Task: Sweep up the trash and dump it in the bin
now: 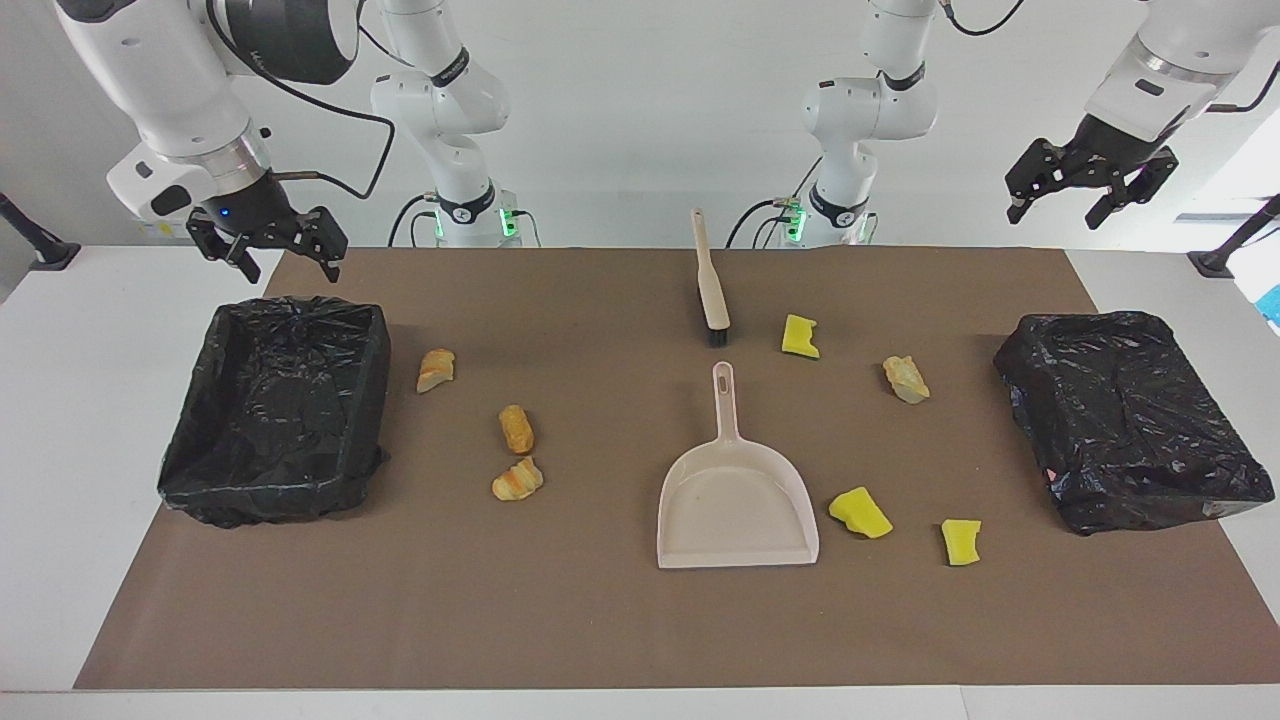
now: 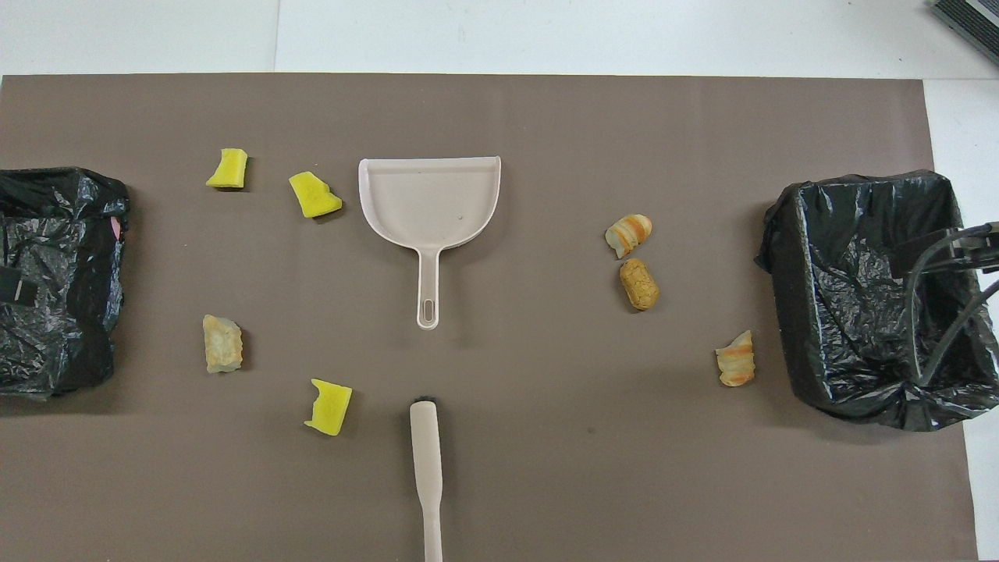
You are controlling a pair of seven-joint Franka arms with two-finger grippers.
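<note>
I have both arms raised and waiting. The right gripper (image 1: pixel 268 243) hangs with its black fingers spread wide and holding nothing, high above the open bin (image 1: pixel 275 405), a box lined with crinkled, glossy black film. The left gripper (image 1: pixel 1090 185) is likewise wide and bare, high over the counter (image 1: pixel 60 400) near the second bin (image 1: pixel 1130 430), whose wrinkled plastic is pulled shut across the top.

The trash lies well below both sets of fingers on the matte brown mat (image 1: pixel 600 620). Three crusty tan bread lumps (image 1: pixel 516 429) sit beside the open bin. Three porous yellow sponge pieces (image 1: pixel 860 512), ragged-edged, and a fourth pale bread lump (image 1: pixel 905 379) lie toward the left arm's end.

Between the groups rests the smooth beige plastic dustpan (image 1: pixel 735 500), flat and trapezoidal, with a slotted handle pointing toward the slim beige brush (image 1: pixel 710 290) with dark bristles.
</note>
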